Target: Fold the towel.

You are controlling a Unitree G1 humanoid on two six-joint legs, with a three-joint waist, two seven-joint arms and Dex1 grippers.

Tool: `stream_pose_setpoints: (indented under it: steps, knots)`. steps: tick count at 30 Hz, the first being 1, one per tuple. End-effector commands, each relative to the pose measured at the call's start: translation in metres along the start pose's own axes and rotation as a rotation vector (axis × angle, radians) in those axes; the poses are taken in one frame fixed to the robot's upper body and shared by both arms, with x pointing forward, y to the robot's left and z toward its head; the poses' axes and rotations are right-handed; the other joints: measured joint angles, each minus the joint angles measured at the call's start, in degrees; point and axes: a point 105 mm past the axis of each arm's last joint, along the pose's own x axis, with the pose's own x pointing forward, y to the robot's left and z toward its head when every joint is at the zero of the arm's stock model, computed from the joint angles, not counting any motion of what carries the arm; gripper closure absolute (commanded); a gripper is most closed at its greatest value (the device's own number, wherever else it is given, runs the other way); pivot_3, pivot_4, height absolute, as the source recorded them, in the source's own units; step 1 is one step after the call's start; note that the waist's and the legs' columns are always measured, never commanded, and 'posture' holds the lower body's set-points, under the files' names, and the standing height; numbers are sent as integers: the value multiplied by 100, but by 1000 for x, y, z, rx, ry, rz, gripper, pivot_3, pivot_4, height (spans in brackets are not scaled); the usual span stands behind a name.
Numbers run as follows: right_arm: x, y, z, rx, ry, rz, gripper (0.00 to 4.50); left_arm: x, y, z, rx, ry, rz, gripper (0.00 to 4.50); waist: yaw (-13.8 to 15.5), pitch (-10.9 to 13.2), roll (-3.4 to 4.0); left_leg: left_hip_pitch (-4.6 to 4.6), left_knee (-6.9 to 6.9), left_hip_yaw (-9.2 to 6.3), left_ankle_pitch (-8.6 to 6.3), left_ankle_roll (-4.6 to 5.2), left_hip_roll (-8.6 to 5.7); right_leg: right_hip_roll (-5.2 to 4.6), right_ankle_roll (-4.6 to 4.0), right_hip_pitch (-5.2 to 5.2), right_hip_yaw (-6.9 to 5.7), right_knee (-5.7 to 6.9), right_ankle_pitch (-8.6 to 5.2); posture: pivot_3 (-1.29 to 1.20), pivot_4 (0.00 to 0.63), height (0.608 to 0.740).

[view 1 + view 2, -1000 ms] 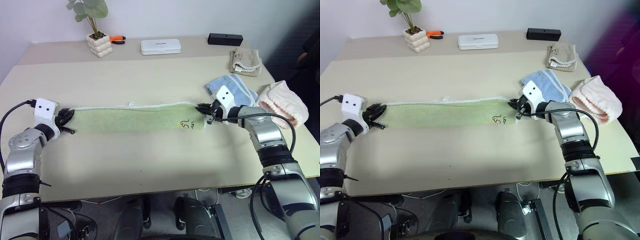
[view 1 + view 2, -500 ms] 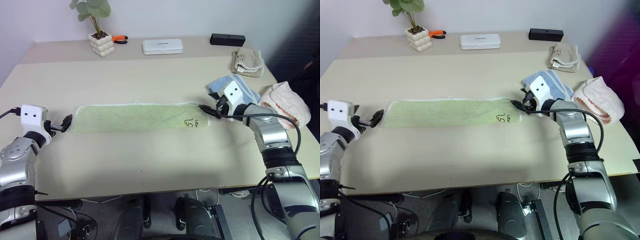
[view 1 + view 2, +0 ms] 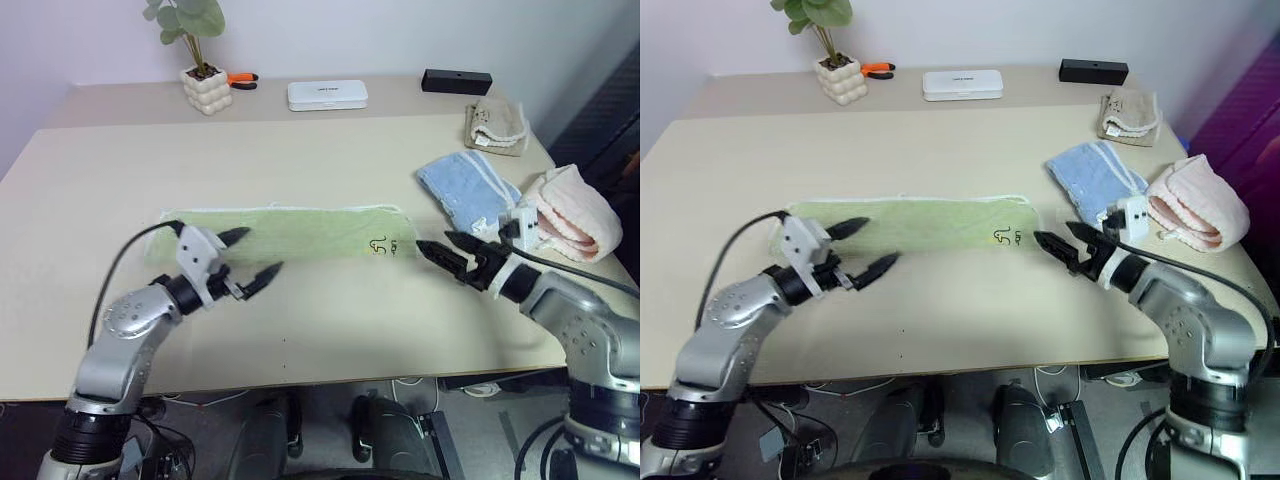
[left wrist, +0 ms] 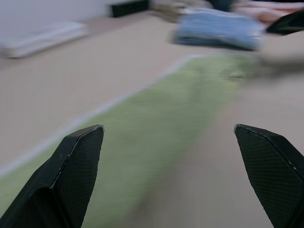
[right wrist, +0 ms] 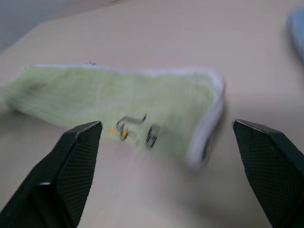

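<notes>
You have just let go of the green towel. It lies flat in a long strip mid-table. Your left gripper and right gripper are both spread wide and empty, so one more fold looks needed.

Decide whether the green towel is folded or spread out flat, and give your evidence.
Folded once lengthwise, it seems: the green towel lies as a narrow strip on the table, whitish edging along one long side. Layers are not visible.

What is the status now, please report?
Both end effectors open and empty, left, right. Green towel flat, a long strip on the table. Blue towel lies near its right end, apart.
</notes>
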Motion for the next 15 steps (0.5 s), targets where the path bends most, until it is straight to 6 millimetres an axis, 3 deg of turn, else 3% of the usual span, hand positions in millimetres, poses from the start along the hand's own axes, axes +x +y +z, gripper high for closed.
stream_pose_setpoints:
  steps: [1,6,13,15]
  knots:
    - [4,9,-14,91,36,-46,44,7,-24,11,-10,-54,-105,0,-17,1,2,-1,1,0,0,1,-1,0,0,-1,2,0,0,0,150,733]
    - [25,-5,-15,288,-9,-196,44,4,-29,15,-31,-61,-131,0,-61,-1,4,-2,6,-1,0,0,0,5,0,-2,4,1,0,0,150,733]
    - [48,-9,-8,434,-14,-226,44,-4,-24,14,-30,-50,-79,0,-61,-3,5,-4,6,-2,0,2,-3,7,0,-1,4,1,0,0,150,733]
    - [55,-7,-8,435,2,-224,573,-5,-22,13,-26,-49,-60,0,-69,-4,6,-3,5,-2,0,2,-3,7,0,-1,4,1,0,0,150,733]
